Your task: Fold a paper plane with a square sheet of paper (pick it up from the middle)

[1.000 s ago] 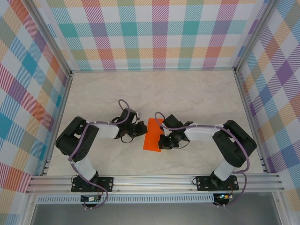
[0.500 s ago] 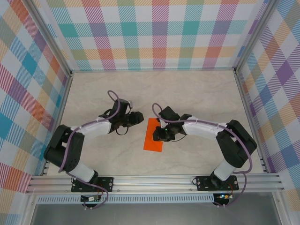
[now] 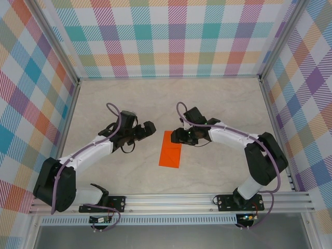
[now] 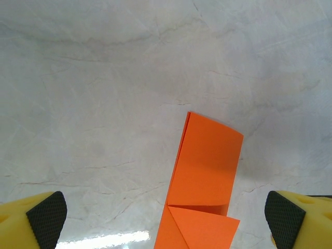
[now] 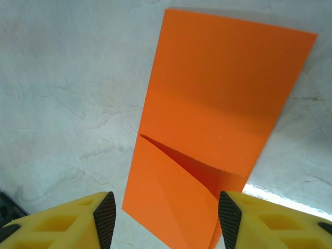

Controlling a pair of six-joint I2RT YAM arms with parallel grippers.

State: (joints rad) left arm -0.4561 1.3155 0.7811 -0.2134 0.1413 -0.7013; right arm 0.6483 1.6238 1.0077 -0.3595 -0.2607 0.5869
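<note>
Pale beige marble-patterned bench [image 3: 218, 104], faint grey veins, smooth top. The veins read clearer in the left wrist view [image 4: 104, 78], with a bright glare patch at 6 o'clock there. Multicolour plaid back wall [image 3: 171, 36] at 12 o'clock, plaid left wall [image 3: 26, 104] at 9, plaid right wall [image 3: 311, 104] at 3. Silver aluminium corner posts at 11 [image 3: 52, 39] and 1 [image 3: 288, 36]. Silver slotted aluminium rail [image 3: 171, 201] along the bench's near edge at 6 o'clock.

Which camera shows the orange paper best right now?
The right wrist view: the orange paper lies large there, its diagonal folded flap plain to see. The top view shows most of the paper flat on the table, but small. The left wrist view shows the paper cut off at the bottom edge.
</note>
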